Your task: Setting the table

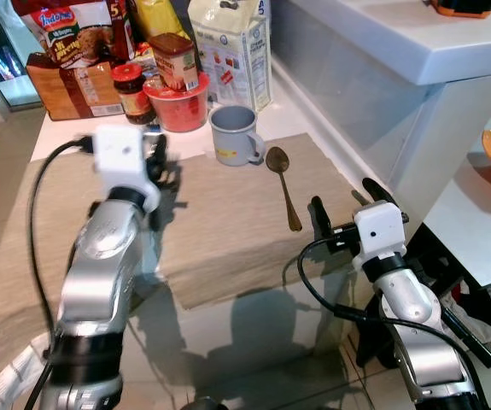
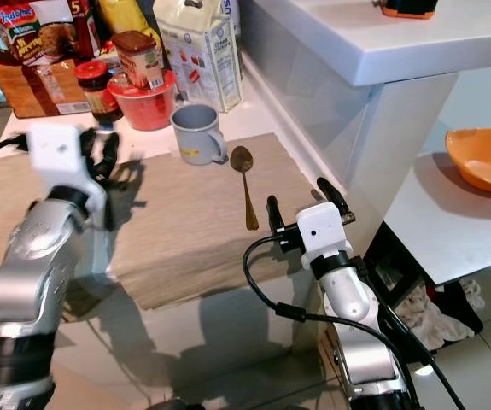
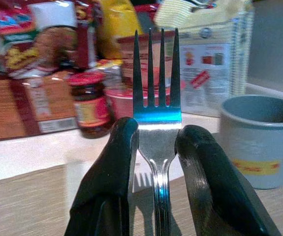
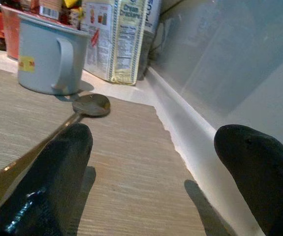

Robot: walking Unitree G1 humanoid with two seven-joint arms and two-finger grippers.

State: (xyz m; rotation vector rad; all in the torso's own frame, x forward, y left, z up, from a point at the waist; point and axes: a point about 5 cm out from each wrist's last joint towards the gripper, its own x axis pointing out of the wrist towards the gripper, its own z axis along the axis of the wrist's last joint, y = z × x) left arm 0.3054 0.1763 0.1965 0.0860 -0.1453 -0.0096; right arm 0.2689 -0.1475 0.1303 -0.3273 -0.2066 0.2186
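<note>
Woven beige placemat (image 1: 219, 222): spread across the middle of the white desk (image 1: 49, 137), its near edge at the desk's pale front face, on which the robot's shadows fall.

Upper left of the frame, back of the desk: brown carton (image 1: 74, 90); snack bag (image 1: 70, 30); red-lidded jar (image 1: 132, 92); red bowl (image 1: 177, 107) with a brown tin (image 1: 174, 60) standing in it; tall white carton (image 1: 230, 47) against the wall.

Left tool (image 3: 153, 162): silver arm raised over the left part of the placemat, black fingers (image 3: 107, 182) clamped on the neck of a steel fork (image 3: 156, 98), tines pointing toward the jar and bowl. The fork is off the desk, held in the air.

Centre: grey mug (image 1: 234, 134) with a yellow label, upright at the far edge of the placemat, handle toward the right of the frame. Just beside it, a bronze-toned spoon (image 1: 283, 192) lies flat on the placemat, bowl near the mug, handle running toward the near edge.

Right tool (image 1: 345, 209): low at the right edge of the placemat, near the spoon's handle end, fingers (image 4: 57, 167) spread wide with nothing between them.

Right of the frame: pale tiled wall rising to a white ledge (image 1: 416, 38); below and further right, a lower white surface (image 2: 450, 222) carrying an orange bowl (image 2: 484, 158). Tiled floor at the far left edge.
</note>
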